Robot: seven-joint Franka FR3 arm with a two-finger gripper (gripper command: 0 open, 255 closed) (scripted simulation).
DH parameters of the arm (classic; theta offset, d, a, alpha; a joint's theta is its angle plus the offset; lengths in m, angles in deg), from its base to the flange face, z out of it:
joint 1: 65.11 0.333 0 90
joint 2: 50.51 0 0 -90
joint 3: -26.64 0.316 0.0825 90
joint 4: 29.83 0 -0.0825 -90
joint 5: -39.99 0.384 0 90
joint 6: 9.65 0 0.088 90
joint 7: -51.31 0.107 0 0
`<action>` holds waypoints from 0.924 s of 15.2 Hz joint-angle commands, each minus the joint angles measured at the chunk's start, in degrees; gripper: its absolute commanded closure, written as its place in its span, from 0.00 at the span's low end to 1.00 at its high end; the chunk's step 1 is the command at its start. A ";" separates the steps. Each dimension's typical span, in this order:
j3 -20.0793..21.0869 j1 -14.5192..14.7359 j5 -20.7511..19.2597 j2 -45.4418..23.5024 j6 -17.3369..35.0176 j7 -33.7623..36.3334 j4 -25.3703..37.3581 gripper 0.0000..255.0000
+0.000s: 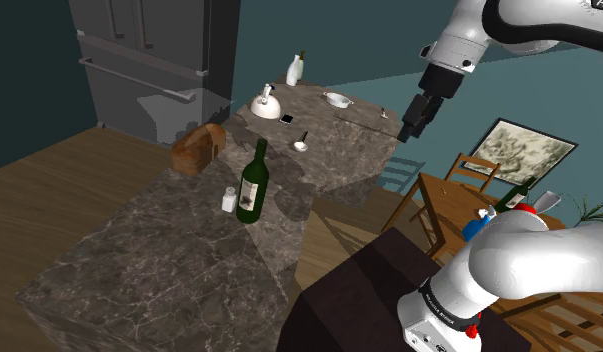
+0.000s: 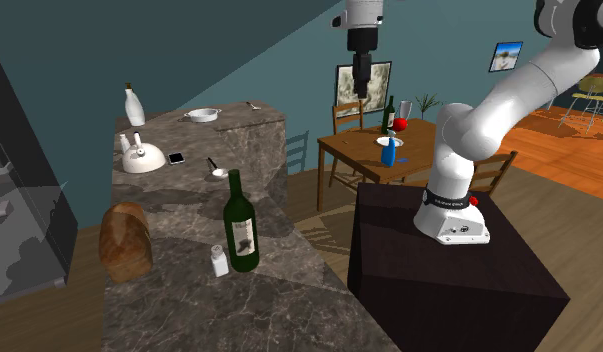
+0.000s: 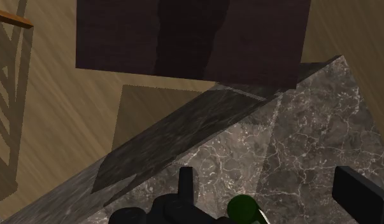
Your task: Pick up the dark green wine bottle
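A dark green wine bottle (image 1: pixel 253 182) stands upright on a dark marbled counter (image 1: pixel 139 260), near the edge that faces the robot's stand (image 2: pixel 459 280). A small white shaker (image 1: pixel 229 200) sits just beside it. The bottle has a pale label, but its print cannot be read. A black band (image 2: pixel 444 200) around the arm's base carries white lettering, also too small to read.

The black gripper (image 1: pixel 409 120) hangs high in the air, well apart from the bottle, and holds nothing. The wrist view shows its fingers (image 3: pixel 186 184) standing wide apart, with the bottle's round green top between them, untouched.

The two exterior views show a brown bread loaf (image 2: pixel 125 240), a white kettle (image 2: pixel 139 158) and a wooden dining table (image 2: pixel 429 145) beyond the counter.
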 commanded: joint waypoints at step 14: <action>9.68 2.10 1.73 -21.71 22.14 9.42 4.06 0.00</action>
